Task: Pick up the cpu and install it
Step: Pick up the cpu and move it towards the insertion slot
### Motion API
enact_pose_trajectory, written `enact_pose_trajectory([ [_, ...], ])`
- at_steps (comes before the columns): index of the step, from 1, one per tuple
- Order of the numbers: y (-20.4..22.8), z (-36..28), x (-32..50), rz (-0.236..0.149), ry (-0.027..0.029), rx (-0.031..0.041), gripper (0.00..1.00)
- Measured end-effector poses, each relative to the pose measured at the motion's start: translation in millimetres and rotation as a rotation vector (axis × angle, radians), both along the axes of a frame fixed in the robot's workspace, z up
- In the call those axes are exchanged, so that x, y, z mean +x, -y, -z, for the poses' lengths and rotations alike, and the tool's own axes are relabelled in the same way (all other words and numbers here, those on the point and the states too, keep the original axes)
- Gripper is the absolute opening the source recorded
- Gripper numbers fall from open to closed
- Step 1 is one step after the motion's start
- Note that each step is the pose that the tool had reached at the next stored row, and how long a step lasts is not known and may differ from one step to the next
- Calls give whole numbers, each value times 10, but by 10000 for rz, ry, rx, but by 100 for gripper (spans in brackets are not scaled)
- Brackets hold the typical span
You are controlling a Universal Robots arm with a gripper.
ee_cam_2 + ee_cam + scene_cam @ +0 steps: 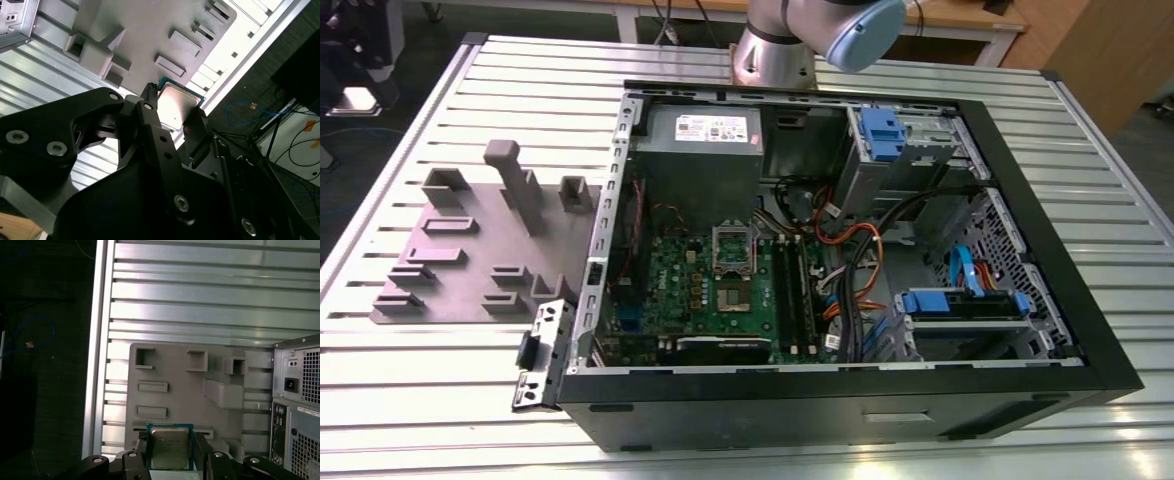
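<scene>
A slatted aluminium table [400, 390] carries an open black desktop computer case [787, 415] and, just beside it on the exterior view's left, a flat grey plastic plate [467, 275] of slotted blocks. In the first wrist view the black two-fingered gripper [169, 454] clamps the small square silver-topped cpu [170, 445] by its opposite edges, apart from the grey plate behind.

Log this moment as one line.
end effector: shut on cpu | cpu: held above grey fixture plate | computer case: open, beside plate
</scene>
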State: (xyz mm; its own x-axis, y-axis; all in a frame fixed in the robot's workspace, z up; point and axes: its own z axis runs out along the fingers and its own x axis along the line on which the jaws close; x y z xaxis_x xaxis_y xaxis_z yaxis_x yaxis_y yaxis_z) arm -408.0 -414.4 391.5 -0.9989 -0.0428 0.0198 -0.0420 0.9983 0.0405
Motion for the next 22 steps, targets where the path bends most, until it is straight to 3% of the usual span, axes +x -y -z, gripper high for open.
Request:
enact_pose_trajectory([
  [11,0,0,90,0,0,0,45],
  [22,0,0,116,0,1,1,45],
])
